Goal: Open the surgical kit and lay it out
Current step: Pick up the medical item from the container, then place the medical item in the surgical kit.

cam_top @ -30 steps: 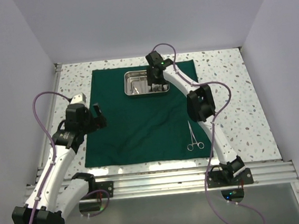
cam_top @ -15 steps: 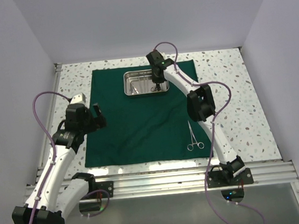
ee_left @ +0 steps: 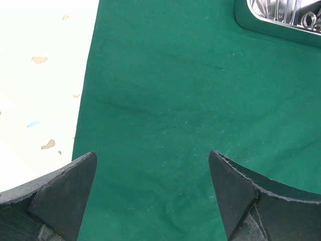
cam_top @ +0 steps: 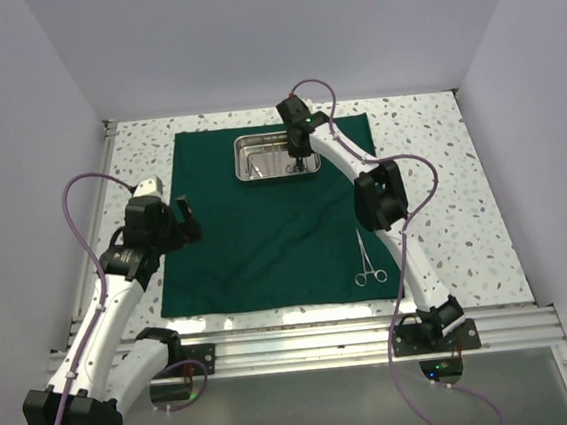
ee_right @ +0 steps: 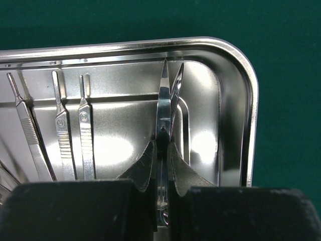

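Note:
The dark green cloth [cam_top: 256, 235] lies spread flat as a square sheet. At its far edge stands the shiny steel tray [cam_top: 243, 162]. In the right wrist view my right gripper [ee_right: 161, 150] is inside the tray [ee_right: 249, 105], shut on a pair of steel scissors [ee_right: 168, 90] whose blades point away from me. Several flat steel handles [ee_right: 86, 135] lie side by side to its left. A scissor-handled clamp [cam_top: 371, 260] lies on the cloth's right part. My left gripper [ee_left: 153, 160] hovers open above the cloth [ee_left: 175, 100] near its left edge, holding nothing.
Speckled tabletop [cam_top: 461, 175] borders the cloth on both sides. White walls close in the left, right and back. An aluminium rail [cam_top: 306, 346] with the arm bases runs along the near edge. The tray's corner [ee_left: 281, 22] shows at the left wrist view's top right.
My right gripper has closed from open onto the scissors in the tray. The left arm has stayed where it was.

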`<action>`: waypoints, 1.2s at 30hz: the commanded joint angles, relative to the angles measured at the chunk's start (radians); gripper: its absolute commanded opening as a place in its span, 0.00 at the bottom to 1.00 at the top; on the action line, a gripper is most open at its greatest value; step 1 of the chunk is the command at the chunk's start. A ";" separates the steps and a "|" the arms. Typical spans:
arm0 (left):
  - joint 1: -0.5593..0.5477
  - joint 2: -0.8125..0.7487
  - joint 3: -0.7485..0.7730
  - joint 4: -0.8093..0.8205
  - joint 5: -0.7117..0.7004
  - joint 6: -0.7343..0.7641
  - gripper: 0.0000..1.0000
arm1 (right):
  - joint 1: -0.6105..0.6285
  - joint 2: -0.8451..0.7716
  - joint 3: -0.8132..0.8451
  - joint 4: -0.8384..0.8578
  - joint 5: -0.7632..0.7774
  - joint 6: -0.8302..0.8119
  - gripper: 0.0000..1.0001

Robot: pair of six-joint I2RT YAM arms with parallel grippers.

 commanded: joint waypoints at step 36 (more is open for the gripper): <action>0.003 -0.016 -0.004 0.044 0.016 0.014 0.97 | 0.040 -1.006 -1.053 0.067 -0.062 0.127 0.00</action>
